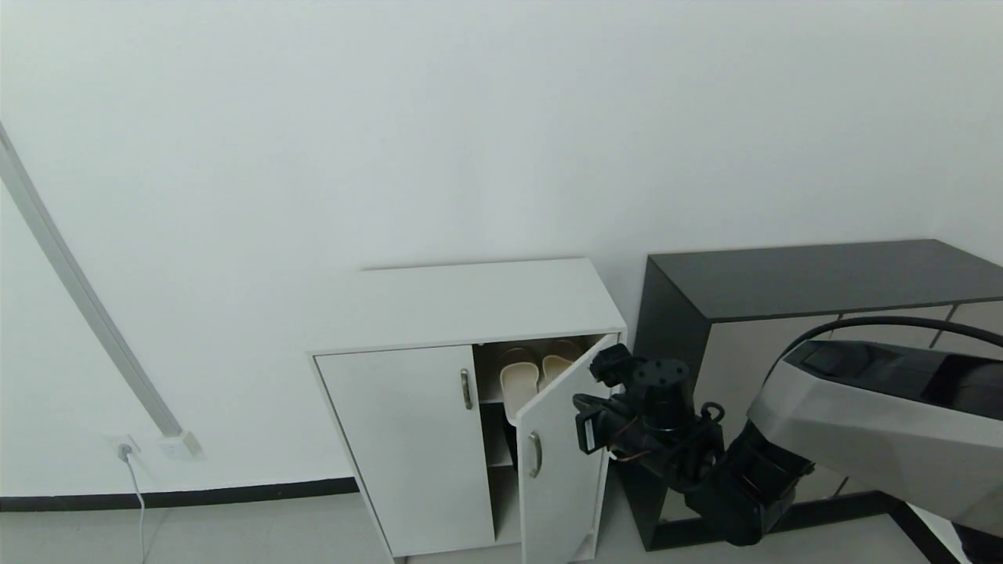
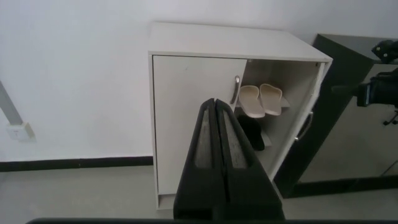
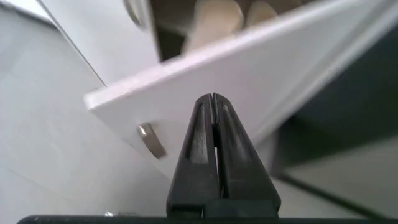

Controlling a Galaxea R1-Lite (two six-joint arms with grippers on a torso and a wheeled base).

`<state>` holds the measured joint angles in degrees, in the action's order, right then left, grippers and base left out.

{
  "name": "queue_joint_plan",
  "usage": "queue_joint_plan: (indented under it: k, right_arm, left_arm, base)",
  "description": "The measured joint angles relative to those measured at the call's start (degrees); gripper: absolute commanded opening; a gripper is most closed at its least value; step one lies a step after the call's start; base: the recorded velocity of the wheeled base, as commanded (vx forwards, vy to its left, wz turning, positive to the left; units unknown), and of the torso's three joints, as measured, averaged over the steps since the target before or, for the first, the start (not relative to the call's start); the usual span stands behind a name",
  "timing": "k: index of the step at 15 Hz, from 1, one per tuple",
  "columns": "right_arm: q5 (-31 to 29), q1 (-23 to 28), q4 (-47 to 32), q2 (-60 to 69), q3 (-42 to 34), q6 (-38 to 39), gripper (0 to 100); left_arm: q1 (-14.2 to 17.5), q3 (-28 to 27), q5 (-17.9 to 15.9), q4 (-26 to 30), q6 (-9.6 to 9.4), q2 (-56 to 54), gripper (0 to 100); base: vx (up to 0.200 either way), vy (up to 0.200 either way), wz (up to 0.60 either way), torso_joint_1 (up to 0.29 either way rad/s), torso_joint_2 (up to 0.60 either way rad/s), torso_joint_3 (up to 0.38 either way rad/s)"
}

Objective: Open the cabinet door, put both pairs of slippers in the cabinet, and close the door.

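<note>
The white cabinet stands against the wall, its left door closed and its right door swung partly open. A beige pair of slippers lies on the upper shelf, and a black pair lies on the shelf below. My right gripper is shut, with its tips against the outer face of the right door, above the handle. My left gripper is shut and holds nothing, well back from the cabinet's front.
A black cabinet with pale doors stands close beside the white cabinet on the right, just behind the open door. On the left, a wall outlet with a cable sits low under a slanting conduit. Bare floor lies in front of the cabinet.
</note>
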<state>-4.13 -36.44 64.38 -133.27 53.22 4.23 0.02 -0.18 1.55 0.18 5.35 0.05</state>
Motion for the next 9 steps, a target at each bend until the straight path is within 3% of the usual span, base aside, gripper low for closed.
queue_joint_plan:
  k: [6,9]
  right_arm:
    - [7.6,0.2,12.6,3.7,-14.5,0.1,0]
    - [8.7,-0.1,13.0,6.5,-19.7,0.1,0]
  left_arm:
    - [0.0,0.0,0.0,0.0,-0.10,0.0,0]
    - [0.0,0.0,0.0,0.0,-0.13,0.0,0]
  base:
    - [0.000,0.000,0.00,0.000,0.00,0.000]
    - [0.200,0.000,0.00,-0.002,0.00,0.004]
